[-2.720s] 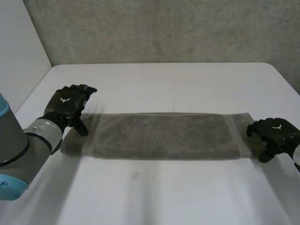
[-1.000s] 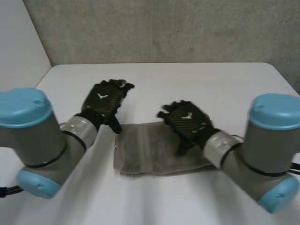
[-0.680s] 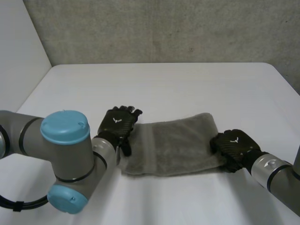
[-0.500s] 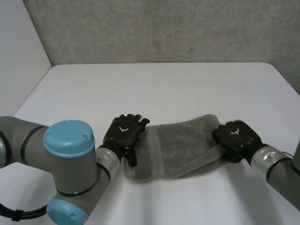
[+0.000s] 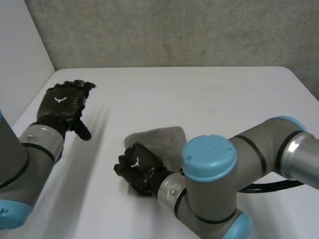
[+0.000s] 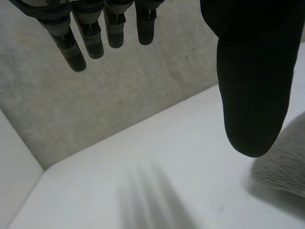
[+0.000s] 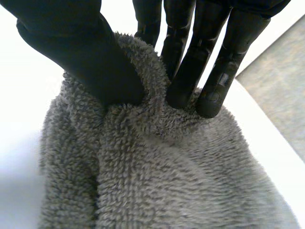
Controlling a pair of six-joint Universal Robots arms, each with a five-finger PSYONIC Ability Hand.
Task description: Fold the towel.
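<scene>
Head view: towel (image 5: 162, 139) on white table (image 5: 224, 94), grey wall (image 5: 174, 30) behind.

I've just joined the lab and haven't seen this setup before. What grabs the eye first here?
The grey towel sits folded into a small rectangle mid-table, with the right hand pinching a ridge of it between thumb and fingers. The left hand hovers open, apart from the towel, near the white table's left edge.
</scene>
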